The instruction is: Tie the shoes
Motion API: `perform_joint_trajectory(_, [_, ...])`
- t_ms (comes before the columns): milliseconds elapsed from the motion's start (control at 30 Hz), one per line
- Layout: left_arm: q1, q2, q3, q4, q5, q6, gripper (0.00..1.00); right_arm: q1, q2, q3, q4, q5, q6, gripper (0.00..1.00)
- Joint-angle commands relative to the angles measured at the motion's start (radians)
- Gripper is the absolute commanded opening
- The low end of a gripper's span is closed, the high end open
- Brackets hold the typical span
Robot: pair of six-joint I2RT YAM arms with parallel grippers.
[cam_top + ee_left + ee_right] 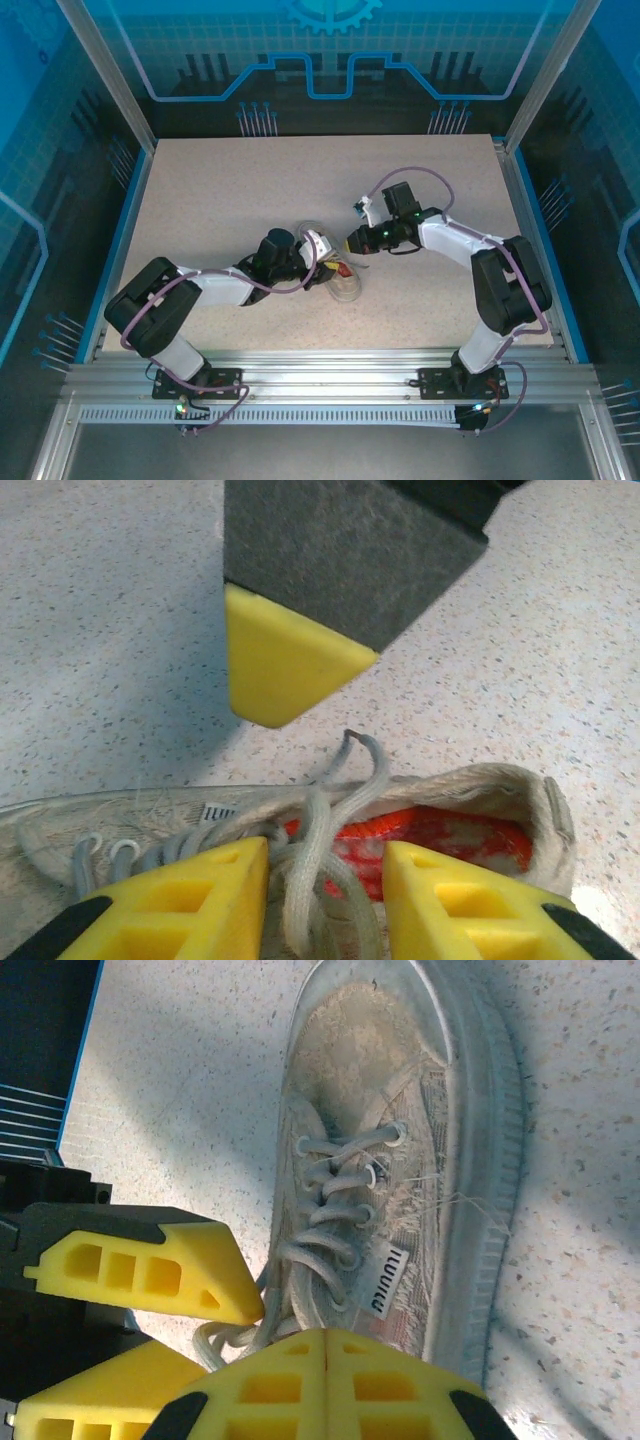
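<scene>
Two grippers are seen meeting over a single whitish-grey sneaker (341, 281), which lies on the speckled table (220, 200) about midway between its left and right edges and nearer the near edge than the far one. The shoe is set flat on its sole, and its thin white laces (335, 1220) are threaded through the eyelets and gathered loosely at the tongue. A red patch (450, 840) is visible inside the opening, toward the heel, and a small label with dark lettering (385, 1282) is shown on the upper beside the lacing. The left gripper (325, 870) is held low over the shoe's opening with its yellow jaws spread; strands of lace are seen running through the gap between them, and no squeeze on those strands can be made out. The right gripper (328, 1345) is held with its yellow jaws pressed together, the seam between them closed. From the left wrist, its tip is seen just above the shoe's far side, over bare table. One lace end (362, 750) is raised in a small hook just below that tip, with a narrow gap left between the two. Both arms are bent inward from the near edge.
</scene>
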Motion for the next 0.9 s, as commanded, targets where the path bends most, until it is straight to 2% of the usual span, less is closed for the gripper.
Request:
perform_joint_trajectory(0, [0.004,0.016,0.027,-0.029,0.064,0.063,0.34,-0.016,-0.007,0.045,-0.111,-0.028,-0.099,0.06])
perform_joint_trajectory(200, [0.002,0.042,0.056,-0.069,0.053,0.105,0.25,-0.03,-0.041,0.043,-0.187,0.0,-0.155,0.12])
perform_joint_trajectory(400, [0.003,0.046,0.064,-0.087,-0.025,0.143,0.19,-0.034,-0.037,0.054,-0.194,-0.006,-0.155,0.2])
perform_joint_trajectory(433, [0.001,0.043,0.06,-0.085,-0.04,0.15,0.2,-0.033,-0.033,0.057,-0.194,-0.008,-0.155,0.21])
perform_joint_trajectory(567, [-0.001,0.026,0.047,-0.088,-0.074,0.18,0.37,-0.033,-0.016,0.082,-0.203,-0.01,-0.152,0.23])
perform_joint_trajectory(700, [-0.001,0.024,0.05,-0.104,-0.05,0.193,0.39,-0.034,-0.004,0.095,-0.215,-0.005,-0.155,0.23])
perform_joint_trajectory(867, [-0.022,0.048,0.08,-0.151,-0.077,0.223,0.38,-0.034,0.016,0.098,-0.229,-0.008,-0.153,0.24])
